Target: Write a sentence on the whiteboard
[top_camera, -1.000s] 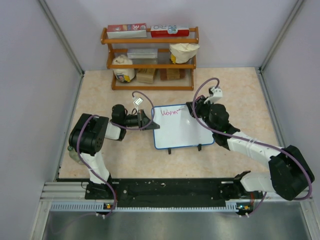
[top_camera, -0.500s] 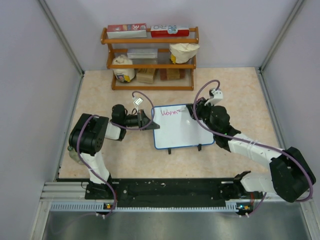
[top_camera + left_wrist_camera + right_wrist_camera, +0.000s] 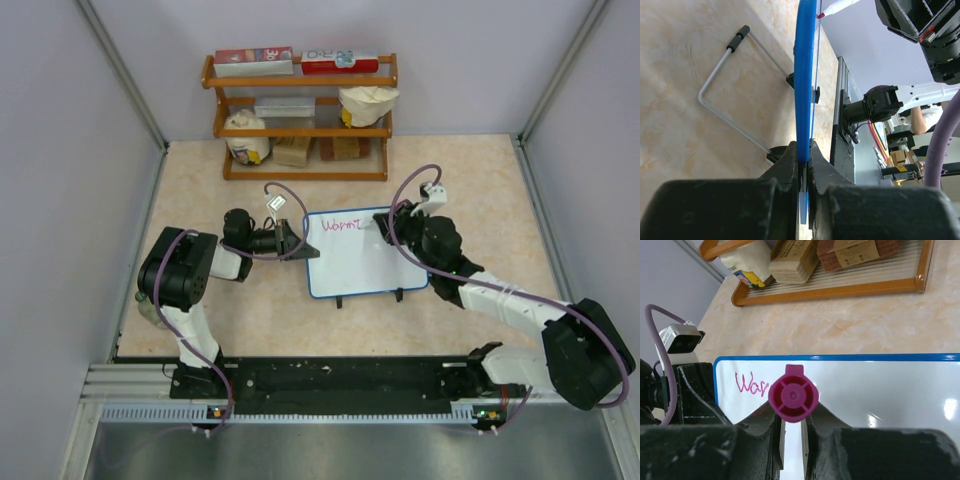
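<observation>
Between the right claw (image 3: 792,424) fingers, a pink marker (image 3: 793,399) is sitting pinched, cap end pointing at the wrist camera and barrel aiming down at the whiteboard (image 3: 880,390). The tip is hiding behind the barrel in that view. The left wrist view is showing it at or just off the glossy face, can't tell which. Pink writing (image 3: 751,384) is running along the top left of the face, and the marker is working just right of it.

Left claw (image 3: 804,159) is pressing together on the board's blue frame at its left edge, bracing it. Board is sitting on the table (image 3: 200,180) between the two arms, near side resting on two small black feet, a wire stand (image 3: 725,90) folding out behind it. Can't tell how steeply it's leaning. Wooden shelf (image 3: 300,115) is standing well apart at the far wall.

Handling, my read: board is looking thin, light and stiff, so it's likely going to skate or rock on those feet under pen pressure unless something is holding it. Frame edge is looking like the right place to grab, being narrow enough for the fingers and off the writable area. Glossy face is looking slick and would be smearing wet ink if touched, so I'm ruling it out as a grip point. Marker barrel is looking smooth and round, so it's likely to twist or slide in the pinch if pressed hard. Light contact is looking safest.
</observation>
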Controlling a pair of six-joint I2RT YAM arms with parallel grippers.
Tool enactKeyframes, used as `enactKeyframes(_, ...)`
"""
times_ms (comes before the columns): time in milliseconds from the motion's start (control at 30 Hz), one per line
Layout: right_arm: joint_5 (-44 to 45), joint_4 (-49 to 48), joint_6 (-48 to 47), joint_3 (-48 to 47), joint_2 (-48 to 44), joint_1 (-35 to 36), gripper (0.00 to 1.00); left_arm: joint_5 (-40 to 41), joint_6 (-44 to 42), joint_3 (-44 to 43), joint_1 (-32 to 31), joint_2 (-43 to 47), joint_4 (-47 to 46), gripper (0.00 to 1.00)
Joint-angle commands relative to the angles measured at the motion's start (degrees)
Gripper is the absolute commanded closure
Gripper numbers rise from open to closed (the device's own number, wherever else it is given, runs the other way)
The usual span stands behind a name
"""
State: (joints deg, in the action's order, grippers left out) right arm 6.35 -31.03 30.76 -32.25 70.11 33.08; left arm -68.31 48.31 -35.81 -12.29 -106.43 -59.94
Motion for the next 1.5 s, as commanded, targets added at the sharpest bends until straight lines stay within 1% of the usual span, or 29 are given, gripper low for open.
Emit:
enactKeyframes(0,2.5,1.5,-0.6,0.3,-1.6,-0.6,1.0,0.0,0.2,-0.9,0.1,-0.4,-0.7,1.0)
enactKeyframes(433,3.8,2.8,-1.5,-4.4,-1.8,-1.1,1.0,0.0,0.2,-0.9,0.1,-0.4,-0.7,1.0)
enactKeyframes(633,4.2,1.4,-1.0,-4.8,-3.5,-1.4,1.0,0.0,0.2,-0.9,0.1,-0.4,-0.7,1.0)
enactKeyframes(1000,3.9,2.6,-2.0,-9.2,0.2,-2.0,1.0,-0.1,0.3,-0.9,0.0,-0.3,-0.6,1.0)
enactKeyframes(1467,3.6,2.3,-1.6,-7.3,2.6,-2.2,1.0,-0.2,0.2,-0.9,0.1,-0.3,-0.7,1.0)
